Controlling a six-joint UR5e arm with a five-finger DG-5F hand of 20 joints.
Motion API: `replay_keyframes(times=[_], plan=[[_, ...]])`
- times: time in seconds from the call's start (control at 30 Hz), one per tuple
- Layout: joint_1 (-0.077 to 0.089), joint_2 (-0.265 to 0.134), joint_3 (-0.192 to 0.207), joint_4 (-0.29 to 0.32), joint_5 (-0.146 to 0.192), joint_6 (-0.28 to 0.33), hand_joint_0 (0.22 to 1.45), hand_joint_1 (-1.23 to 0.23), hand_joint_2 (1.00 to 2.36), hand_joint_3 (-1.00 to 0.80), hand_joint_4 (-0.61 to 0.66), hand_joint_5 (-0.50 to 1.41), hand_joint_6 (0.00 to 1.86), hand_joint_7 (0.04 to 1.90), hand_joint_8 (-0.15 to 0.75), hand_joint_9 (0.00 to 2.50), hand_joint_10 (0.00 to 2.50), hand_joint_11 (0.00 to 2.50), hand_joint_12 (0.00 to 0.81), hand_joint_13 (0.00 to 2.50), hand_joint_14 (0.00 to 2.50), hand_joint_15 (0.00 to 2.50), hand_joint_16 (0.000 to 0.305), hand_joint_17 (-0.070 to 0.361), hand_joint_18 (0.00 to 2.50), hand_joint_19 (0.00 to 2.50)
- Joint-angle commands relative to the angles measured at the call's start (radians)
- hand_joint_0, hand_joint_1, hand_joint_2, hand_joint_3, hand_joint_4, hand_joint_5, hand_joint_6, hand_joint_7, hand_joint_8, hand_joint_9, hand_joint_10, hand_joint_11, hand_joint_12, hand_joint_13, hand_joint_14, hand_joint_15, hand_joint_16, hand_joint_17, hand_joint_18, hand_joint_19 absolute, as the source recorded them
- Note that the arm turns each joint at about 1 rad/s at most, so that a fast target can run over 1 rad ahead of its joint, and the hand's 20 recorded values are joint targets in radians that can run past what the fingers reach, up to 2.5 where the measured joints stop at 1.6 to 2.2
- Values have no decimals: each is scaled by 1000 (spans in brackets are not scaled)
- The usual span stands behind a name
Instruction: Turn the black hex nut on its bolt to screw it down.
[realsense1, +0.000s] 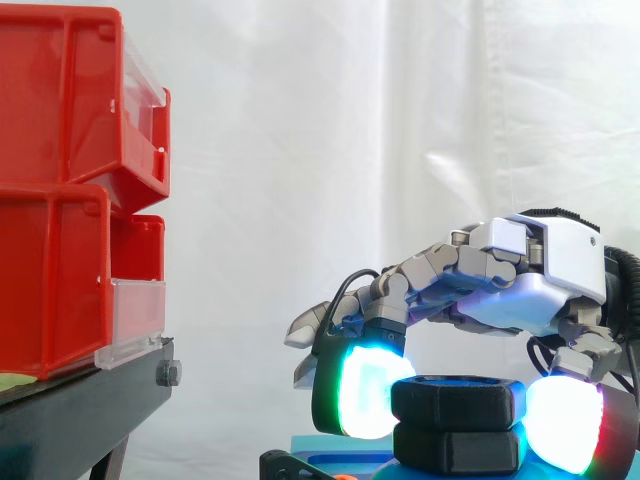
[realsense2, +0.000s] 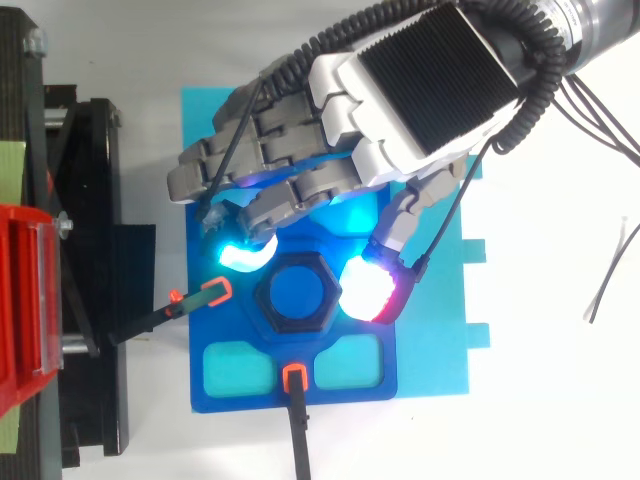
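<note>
Side view: the black hex nut (realsense1: 458, 400) is pinched between glowing pads (realsense1: 365, 395) of the curled hand (realsense1: 520, 290), above a blue fixture (realsense2: 232, 325).

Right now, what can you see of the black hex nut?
The black hex nut is matte, six-sided with rounded edges, and looks like plastic. It sits level with its axis upright, above a second black hex-shaped body on the blue fixture plate. From above, its bore shows a blue centre. The hand arches over it with fingers curled. In the side view, one glowing pad meets its left side and another its right, pinching it.
</note>
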Motion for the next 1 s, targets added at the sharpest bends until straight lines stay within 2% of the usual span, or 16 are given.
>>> replay_keyframes(times=[0.0, 0.2, 0.7, 0.97], plan=[[0, 0, 0, 0, 0, 1, 452, -728, 1000, -500, 354, -223, 761, 721, 328, 383, 8, 352, 406, 607, 8, 237, 58, 131, 696, 414], [6, 0, 0, 0, 0, 1, 475, -730, 1002, -467, 338, -221, 788, 701, 323, 399, 8, 360, 393, 612, 8, 243, 56, 126, 697, 433], [6, 0, 0, -3, 0, -1, 524, -713, 1008, -340, 302, -220, 864, 689, 316, 450, 12, 378, 376, 633, 8, 252, 52, 117, 718, 460], [6, 0, 0, -3, 0, -1, 555, -697, 1008, -253, 357, -209, 900, 665, 350, 508, 10, 406, 401, 675, 8, 247, 57, 129, 787, 436]])
